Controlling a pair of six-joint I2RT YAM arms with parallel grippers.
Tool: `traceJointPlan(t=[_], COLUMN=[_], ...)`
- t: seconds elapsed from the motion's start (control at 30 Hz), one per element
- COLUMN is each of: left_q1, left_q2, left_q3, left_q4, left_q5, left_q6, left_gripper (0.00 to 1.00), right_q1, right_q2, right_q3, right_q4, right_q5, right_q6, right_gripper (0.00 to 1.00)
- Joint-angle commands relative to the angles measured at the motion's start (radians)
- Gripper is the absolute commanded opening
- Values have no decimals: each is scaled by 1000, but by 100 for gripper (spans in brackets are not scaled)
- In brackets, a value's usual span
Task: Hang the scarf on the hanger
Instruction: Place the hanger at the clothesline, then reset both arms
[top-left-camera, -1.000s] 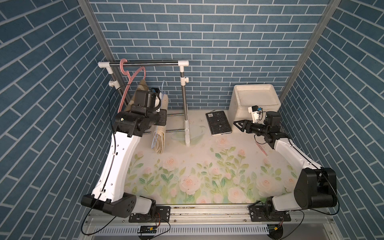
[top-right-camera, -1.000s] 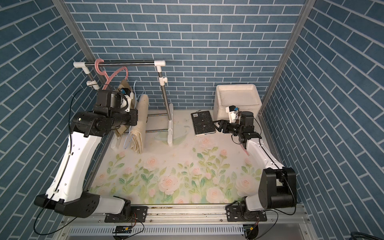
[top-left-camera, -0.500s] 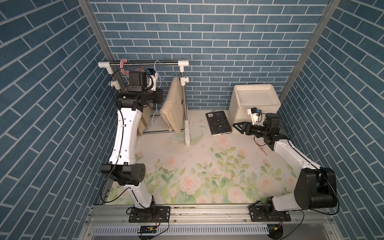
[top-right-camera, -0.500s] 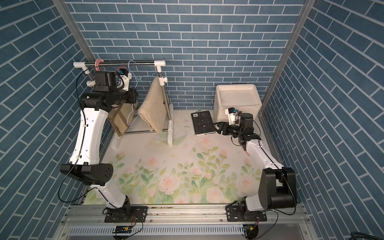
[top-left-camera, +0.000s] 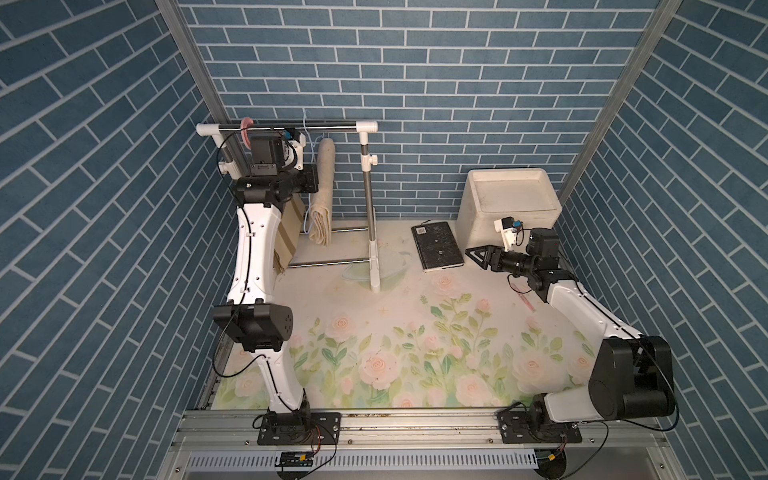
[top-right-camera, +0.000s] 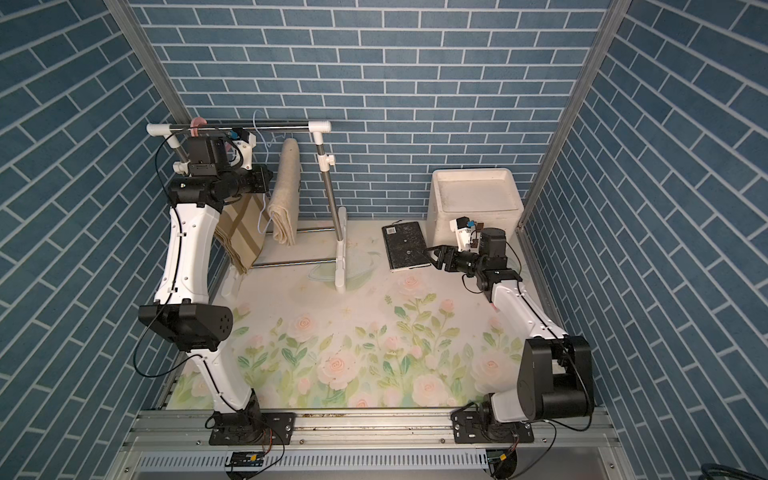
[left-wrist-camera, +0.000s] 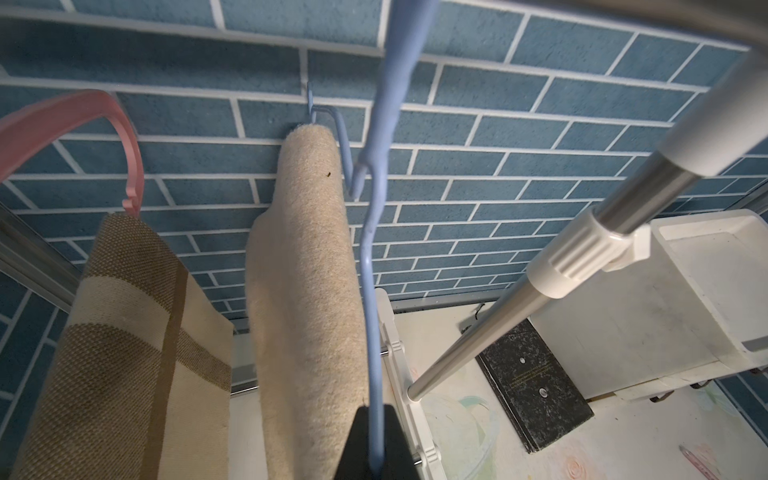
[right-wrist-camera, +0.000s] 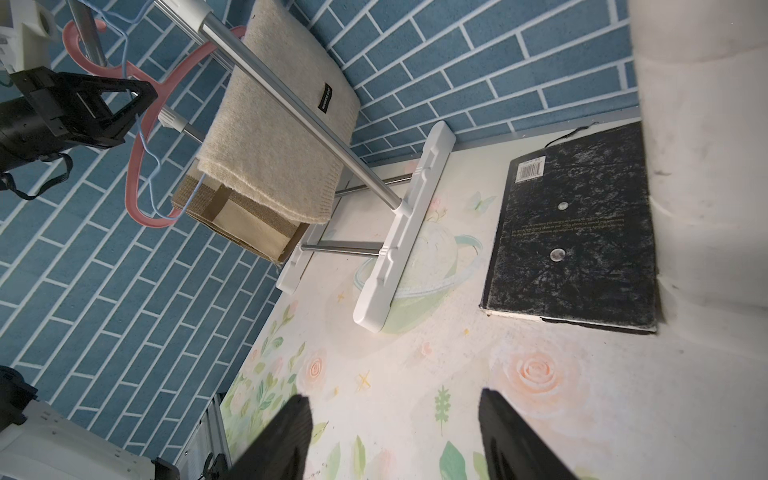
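Your floral worktop (top-left-camera: 374, 332) takes up the whole floor of the cell. The clothes rack (top-left-camera: 368, 199) stands on it at about 10 o'clock, with its rail across the top. The left arm (top-left-camera: 253, 249) rises steeply at 9 o'clock up to that rail. The right arm (top-left-camera: 582, 303) lies low, reaching from 4 o'clock toward 2 o'clock. A white drawer unit sits at 1 o'clock against the back wall.

The cream scarf (top-left-camera: 323, 195) hangs folded below the rail at 11 o'clock. It is between the post at the rail's 3 o'clock end and a striped scarf (top-right-camera: 241, 232), which hangs just beside it. A black book (top-left-camera: 437, 251) lies flat on the worktop, just beside the drawer unit on its 9 o'clock side.

The blue hanger (left-wrist-camera: 368, 257), a thin wire one, carries the cream scarf over its bar, and its hook goes up to the rail. The pink hanger (left-wrist-camera: 62, 116) holds the striped scarf near the rail's 9 o'clock end.

The left gripper (left-wrist-camera: 372, 415) has its jaws clamped on the blue hanger's wire, right beside the cream scarf. The right gripper (right-wrist-camera: 394, 397) hovers near the book, jaws apart over bare worktop.
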Motion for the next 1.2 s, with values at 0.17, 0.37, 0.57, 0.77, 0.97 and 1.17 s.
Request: traceJointPlan(t=[0.17, 0.37, 0.57, 0.77, 0.97, 1.17], left_q1=[6, 5, 6, 5, -17, -54], left_q2=[-32, -147, -368, -771, -1127, -1317], left_q3=[-117, -235, -454, -983, -1511, -1819], left_q4=[90, 107, 172, 408, 710, 887], left_q5=[8, -46, -103, -105, 10, -108], left_q6=[10, 20, -7, -94, -250, -277], left_gripper=[0, 31, 60, 73, 74, 76], right_q1=[-2, -12, -61, -97, -106, -106], right_q2=[-27, -50, -171, -338, -483, -592], right_q3=[-8, 44, 29, -66, -247, -530], right_q4=[4, -103, -151, -153, -38, 249], right_q5=[15, 86, 218, 471, 716, 883], right_q6=[22, -54, -105, -155, -166, -251], right_gripper=[69, 70, 80, 90, 97, 100])
